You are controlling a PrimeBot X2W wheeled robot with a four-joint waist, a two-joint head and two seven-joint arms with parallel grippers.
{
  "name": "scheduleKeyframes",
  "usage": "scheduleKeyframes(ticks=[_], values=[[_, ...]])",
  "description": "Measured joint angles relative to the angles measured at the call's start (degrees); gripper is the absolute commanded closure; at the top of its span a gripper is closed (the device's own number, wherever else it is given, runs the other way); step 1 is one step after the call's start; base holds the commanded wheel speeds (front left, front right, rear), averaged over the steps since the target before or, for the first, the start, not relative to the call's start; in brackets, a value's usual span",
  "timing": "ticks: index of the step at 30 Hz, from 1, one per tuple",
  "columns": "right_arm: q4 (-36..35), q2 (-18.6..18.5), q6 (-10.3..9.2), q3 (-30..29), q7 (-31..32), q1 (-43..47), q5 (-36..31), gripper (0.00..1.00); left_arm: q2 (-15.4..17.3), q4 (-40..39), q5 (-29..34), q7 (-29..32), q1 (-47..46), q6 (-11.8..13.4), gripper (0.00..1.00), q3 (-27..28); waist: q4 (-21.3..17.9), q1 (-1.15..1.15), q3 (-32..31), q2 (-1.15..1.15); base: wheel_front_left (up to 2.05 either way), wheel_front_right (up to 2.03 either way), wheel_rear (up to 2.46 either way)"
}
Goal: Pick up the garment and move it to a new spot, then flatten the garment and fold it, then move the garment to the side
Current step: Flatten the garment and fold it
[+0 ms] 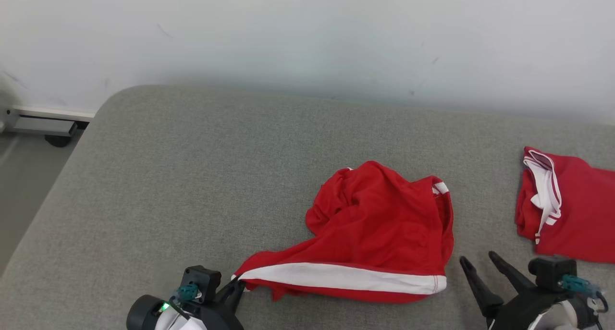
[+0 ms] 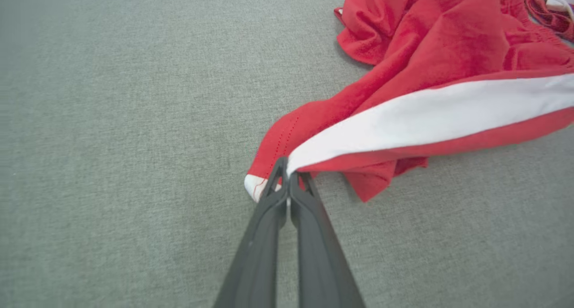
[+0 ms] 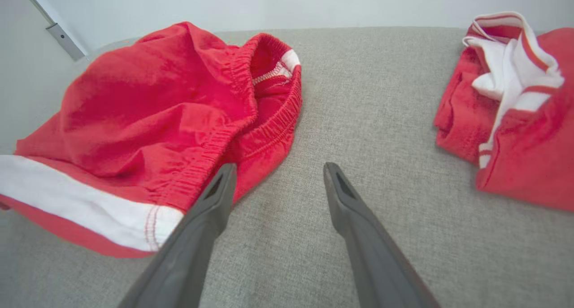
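Shorts [image 1: 379, 224], red, white-striped, lie crumpled on the bench [image 1: 192, 176]. Left wrist view shows left gripper [image 2: 287, 175] jaws clenched on a hem corner; right gripper [image 3: 279, 166] jaws gape beside the waistband.

**Red shorts, white side stripe**

One garment [image 1: 379, 219]: red shorts in soft knit, with an elasticated waistband [image 3: 262, 119] and a broad white stripe [image 1: 336, 276] along the near edge. Crumpled and unfolded, bunched in a loose heap, waist opening gaping toward the right. Lies on the grey fabric surface [image 1: 192, 176], right of centre. Near-left hem corner drawn to a point, pinched between the closed fingers of the left gripper [image 2: 287, 173]
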Motion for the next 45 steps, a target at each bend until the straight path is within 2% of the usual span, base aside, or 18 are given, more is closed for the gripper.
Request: scheduleKeyframes(ticks=[5, 12, 25, 26, 27, 28, 37, 38, 39, 45], values=[[-5.0, -2.4, 0.0, 4.0, 3.2, 0.0, -2.8, 0.0, 0.4, 0.5, 0.0, 0.1, 0.3, 0.0, 1.0, 0.8, 0.4, 0.0, -0.8, 0.0, 0.0, 0.0, 0.0], [-11.4, -3.3, 0.0, 9.0, 8.7, 1.9, -1.8, 0.0, -1.0, 0.4, 0.5, 0.6, 0.3, 0.0, 1.0, 0.8, 2.2, 0.01, -1.1, 0.0, 0.0, 0.0, 0.0], [-14.7, -4.5, -0.2, 10.2, 16.1, 1.9, -1.8, 0.0, -1.4, 0.4, 1.0, 0.6, 0.2, 0.0, 1.0, 2.1, 3.2, 0.01, -0.3, 0.0, 0.0, 0.0, 0.0], [-14.9, -4.5, -0.34, 10.2, 16.2, 1.9, -1.7, 0.19, -1.5, 0.4, 1.1, 0.6, 0.2, 0.0, 1.0, 2.2, 3.2, 0.01, -0.2, 0.0, 0.0, 0.0, 0.0], [-15.1, -4.5, -0.43, 10.3, 16.6, 1.8, -1.7, 0.82, -1.5, 0.4, 1.3, 0.6, 0.2, 0.0, 1.0, 2.2, 3.2, 0.01, -0.2, 0.0, 0.0, 0.0, 0.0], [-15.3, -4.6, -0.43, 10.4, 17.1, 1.7, -1.7, 1.0, -1.6, 0.4, 1.4, 0.6, 0.2, 0.0, 1.0, 2.2, 3.3, 0.01, -0.1, 0.0, 0.0, 0.0, 0.0], [-18.1, -6.0, -1.8, 8.0, 17.3, 1.4, -1.3, 1.0, -1.6, 0.4, 1.5, 0.6, 0.3, 0.0, 1.0, 2.7, 3.1, 0.01, 0.0, 0.0, 0.0, 0.0, 0.0], [-18.3, -6.3, -2.11, 7.5, 17.1, 1.4, -1.3, 1.0, -1.7, 0.4, 1.4, 0.6, 0.3, 0.0, 0.61, 2.8, 3.1, 0.01, 0.0, 0.0, 0.0, 0.0, 0.0], [-18.5, -6.6, -2.41, 7.0, 17.1, 1.4, -1.2, 1.0, -1.7, 0.4, 1.4, 0.6, 0.5, 0.0, 0.0, 3.1, 3.1, 0.01, 0.1, 0.0, 0.0, 0.0, 0.0], [-18.9, -8.0, -3.38, 5.5, 16.8, 1.6, -0.7, 1.0, -1.5, -1.2, 0.2, 0.5, 1.7, 0.0, 0.0, 4.8, 3.1, 0.01, 0.1, 0.0, 0.0, 0.0, 0.0]])
